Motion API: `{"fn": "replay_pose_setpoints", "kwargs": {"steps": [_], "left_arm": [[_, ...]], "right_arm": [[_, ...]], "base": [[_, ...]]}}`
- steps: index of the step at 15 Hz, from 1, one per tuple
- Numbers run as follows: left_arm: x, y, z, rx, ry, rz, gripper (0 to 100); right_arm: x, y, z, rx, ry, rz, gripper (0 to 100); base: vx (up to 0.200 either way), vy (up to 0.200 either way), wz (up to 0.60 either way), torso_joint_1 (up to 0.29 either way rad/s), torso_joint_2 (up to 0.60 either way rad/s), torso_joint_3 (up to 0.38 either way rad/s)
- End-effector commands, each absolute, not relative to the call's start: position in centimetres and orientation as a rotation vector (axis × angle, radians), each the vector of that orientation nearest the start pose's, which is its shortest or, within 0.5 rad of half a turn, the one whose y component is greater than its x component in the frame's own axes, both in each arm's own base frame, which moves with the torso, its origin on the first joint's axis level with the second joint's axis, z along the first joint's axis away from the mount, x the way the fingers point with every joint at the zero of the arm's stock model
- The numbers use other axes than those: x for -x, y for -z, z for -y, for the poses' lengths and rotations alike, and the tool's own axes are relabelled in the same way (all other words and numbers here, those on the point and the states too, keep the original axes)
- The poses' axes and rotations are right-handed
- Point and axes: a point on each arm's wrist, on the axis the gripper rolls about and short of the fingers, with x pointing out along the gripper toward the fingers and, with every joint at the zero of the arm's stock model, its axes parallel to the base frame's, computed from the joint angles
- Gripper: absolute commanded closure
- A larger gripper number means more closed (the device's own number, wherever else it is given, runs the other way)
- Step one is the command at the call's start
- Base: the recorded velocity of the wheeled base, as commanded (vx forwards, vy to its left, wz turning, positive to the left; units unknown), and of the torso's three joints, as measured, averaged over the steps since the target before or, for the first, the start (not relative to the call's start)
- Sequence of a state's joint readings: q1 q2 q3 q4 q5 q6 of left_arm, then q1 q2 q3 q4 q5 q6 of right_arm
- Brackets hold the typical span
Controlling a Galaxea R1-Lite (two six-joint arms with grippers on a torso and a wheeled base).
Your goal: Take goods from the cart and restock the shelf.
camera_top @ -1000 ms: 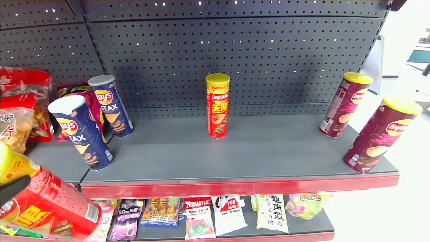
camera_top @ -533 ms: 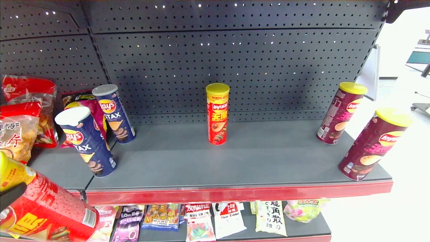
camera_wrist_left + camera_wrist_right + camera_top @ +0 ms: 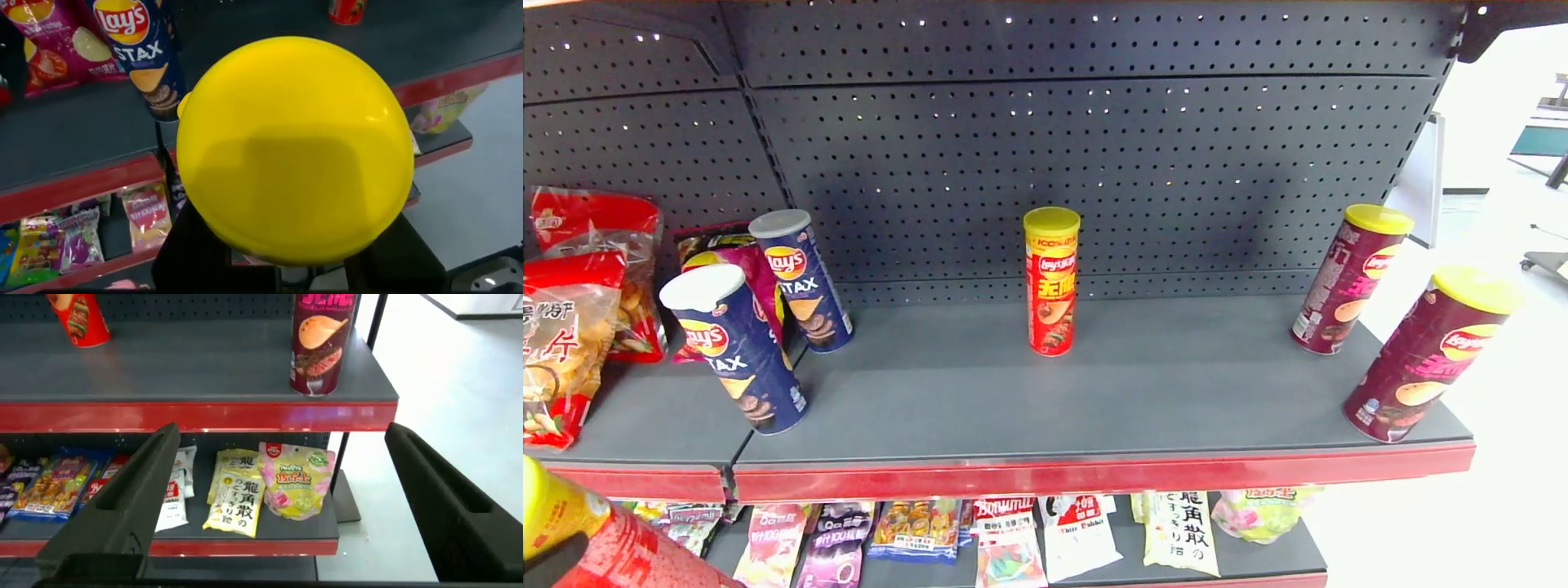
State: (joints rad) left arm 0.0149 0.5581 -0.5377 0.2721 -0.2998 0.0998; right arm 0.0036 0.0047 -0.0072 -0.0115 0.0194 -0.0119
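Note:
My left gripper (image 3: 292, 265) is shut on a red chip can with a yellow lid (image 3: 294, 147), whose lid faces the wrist camera. In the head view that held can (image 3: 580, 539) sits at the lower left corner, below and in front of the shelf board (image 3: 1094, 392). A matching red can (image 3: 1051, 282) stands upright at the shelf's middle back. My right gripper (image 3: 282, 437) is open with nothing between its fingers, level with the shelf's red front edge (image 3: 196, 416), in front of the lower shelf.
Two blue cans (image 3: 734, 347) (image 3: 800, 279) stand at the left, two maroon cans (image 3: 1349, 279) (image 3: 1427, 355) at the right end. Snack bags (image 3: 572, 327) fill the far left. Packets (image 3: 1013, 539) line the lower shelf. Bare board lies on both sides of the red can.
The head camera has shifted, so the shelf sits lower in the picture. The held can has sunk further toward the lower left corner, lower against the shelf edge than before.

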Motion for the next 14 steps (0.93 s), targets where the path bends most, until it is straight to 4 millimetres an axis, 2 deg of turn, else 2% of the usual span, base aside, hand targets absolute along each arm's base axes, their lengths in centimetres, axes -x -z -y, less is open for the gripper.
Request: {"fn": "replay_pose_setpoints", "kwargs": {"steps": [1, 2, 3, 5, 6, 7, 8, 11, 14], "left_arm": [[-1.9, -20.1, 0.7, -0.009, 0.301, -0.269, 100], [-2.0, -20.1, 0.7, 0.061, 0.306, -0.27, 100], [-2.0, -20.0, 0.7, 0.075, 0.33, -0.279, 100], [-2.1, -19.1, 0.8, 0.075, 0.335, -0.299, 100], [-2.0, -18.5, 0.8, 0.04, 0.361, -0.299, 100], [-2.0, -18.4, 0.8, 0.035, 0.362, -0.301, 100], [-2.0, -18.1, 0.8, 0.015, 0.361, -0.305, 100], [-2.0, -18.1, 0.8, 0.013, 0.372, -0.303, 100], [-1.8, -18.1, 0.8, 0.011, 0.367, -0.292, 100]], "right_arm": [[2.5, -15.0, 0.0, -0.036, -0.088, 0.089, 0], [1.5, -20.4, -0.1, -0.149, -0.114, 0.102, 0], [0.7, -22.9, -0.2, -0.146, -0.176, 0.109, 0], [-0.8, -23.6, -0.6, -0.056, -0.307, 0.06, 0], [-3.4, -24.4, -1.0, 0.019, -0.391, -0.002, 0], [-3.7, -24.5, -1.0, 0.027, -0.399, -0.01, 0], [-7.4, -25.7, -2.1, 0.11, -0.532, -0.076, 0], [-13.1, -26.6, -4.5, 0.11, -0.629, -0.152, 0], [-17.4, -26.0, -7.4, 0.117, -0.715, -0.17, 0]], "base": [[0.0, 0.0, 0.0, 0.0, 0.0, 0.0], [0.0, 0.0, 0.0, 0.0, 0.0, 0.0], [0.0, 0.0, 0.0, 0.0, 0.0, 0.0], [0.0, 0.0, 0.0, 0.0, 0.0, 0.0], [0.0, 0.0, 0.0, 0.0, 0.0, 0.0], [0.0, 0.0, 0.0, 0.0, 0.0, 0.0], [0.0, 0.0, 0.0, 0.0, 0.0, 0.0], [0.0, 0.0, 0.0, 0.0, 0.0, 0.0], [0.0, 0.0, 0.0, 0.0, 0.0, 0.0]]}}
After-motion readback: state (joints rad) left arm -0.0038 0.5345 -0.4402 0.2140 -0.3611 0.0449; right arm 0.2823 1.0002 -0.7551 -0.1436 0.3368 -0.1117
